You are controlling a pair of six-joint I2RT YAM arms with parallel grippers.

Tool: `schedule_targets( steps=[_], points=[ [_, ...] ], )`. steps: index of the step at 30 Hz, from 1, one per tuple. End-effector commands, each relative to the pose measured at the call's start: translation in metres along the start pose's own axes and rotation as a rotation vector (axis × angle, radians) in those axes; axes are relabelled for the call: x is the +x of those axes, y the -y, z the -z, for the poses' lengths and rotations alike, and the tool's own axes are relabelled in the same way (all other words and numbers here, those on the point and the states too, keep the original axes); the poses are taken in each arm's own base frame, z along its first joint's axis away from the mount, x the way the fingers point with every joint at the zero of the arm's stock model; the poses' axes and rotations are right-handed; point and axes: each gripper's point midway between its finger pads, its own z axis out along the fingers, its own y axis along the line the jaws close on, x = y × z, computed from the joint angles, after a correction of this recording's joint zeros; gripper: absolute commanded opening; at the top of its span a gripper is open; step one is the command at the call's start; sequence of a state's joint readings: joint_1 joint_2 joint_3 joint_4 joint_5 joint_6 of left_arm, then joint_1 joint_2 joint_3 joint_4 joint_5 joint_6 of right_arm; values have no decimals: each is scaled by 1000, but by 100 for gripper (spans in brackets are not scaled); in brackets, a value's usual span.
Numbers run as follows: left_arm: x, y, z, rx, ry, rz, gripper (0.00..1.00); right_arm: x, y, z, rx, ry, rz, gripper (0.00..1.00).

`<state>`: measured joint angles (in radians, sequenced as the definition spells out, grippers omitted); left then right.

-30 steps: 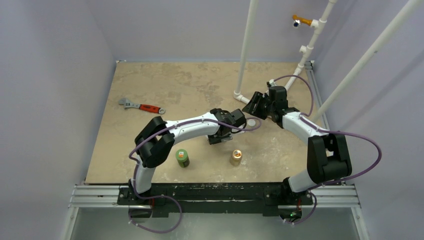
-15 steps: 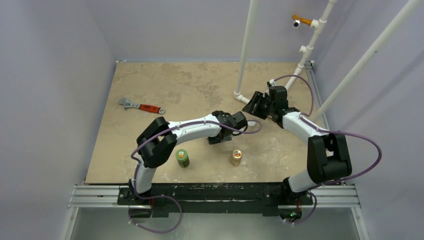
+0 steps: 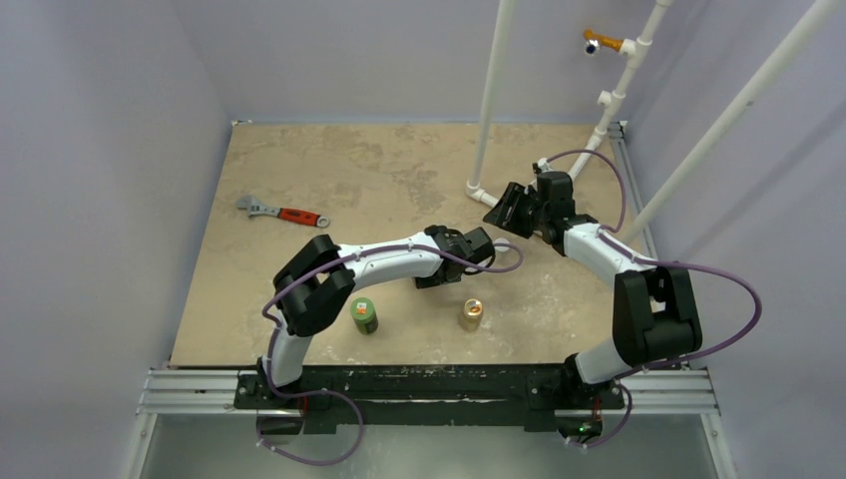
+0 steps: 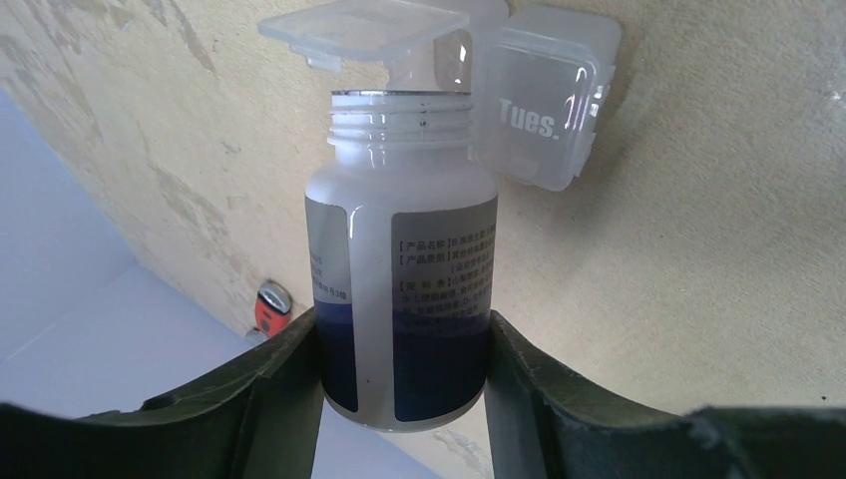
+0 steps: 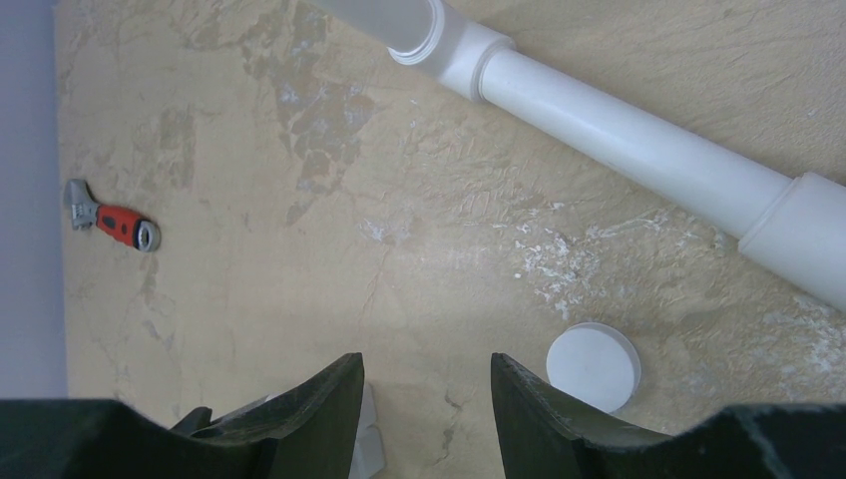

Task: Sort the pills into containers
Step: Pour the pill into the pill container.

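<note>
**Pour lined up, no pills seen in the case yet**

By the look of things the sorting has barely begun. The left gripper [image 4: 402,344] is clamped on a white plastic bottle with a grey-and-dark-blue printed label [image 4: 399,230], its cap off and its threaded neck aimed at the small clear plastic pill case [image 4: 544,105]. The case lies on the beige mottled tabletop [image 4: 698,249] near the middle of the table, just beyond the bottle's mouth. One thin lid flap [image 4: 364,25] stands open above the neck, and the neighbouring compartment, marked "Tues.", looks shut. No pills show, either at the bottle's neck or in the case. I judge that nothing is sorted so far, and that tipping pills into the open compartment and then filling the others is all left to do. The right gripper [image 5: 427,374] hovers over the table with its jaws apart and nothing between them. A round white cap [image 5: 594,366] lies on the table just beside it. A green bottle [image 3: 363,315] and a tan-orange bottle [image 3: 471,313] stand untouched nearer the arm bases
</note>
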<state>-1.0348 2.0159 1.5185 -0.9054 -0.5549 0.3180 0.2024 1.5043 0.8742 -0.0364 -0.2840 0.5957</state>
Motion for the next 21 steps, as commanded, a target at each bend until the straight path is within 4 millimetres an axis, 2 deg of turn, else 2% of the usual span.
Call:
schedule_targets(
  steps=[1,4,21],
  points=[
    [2,-10,7,-47,1,-22,0,-3,-5,1,-34,10,-2,50],
    [1,-16,12,-61,10,-21,0,-3,-6,1,-37,9,-1,50],
    [-2,-18,16,-53,32,15,0,-3,-6,2,-41,10,1,50]
  ],
)
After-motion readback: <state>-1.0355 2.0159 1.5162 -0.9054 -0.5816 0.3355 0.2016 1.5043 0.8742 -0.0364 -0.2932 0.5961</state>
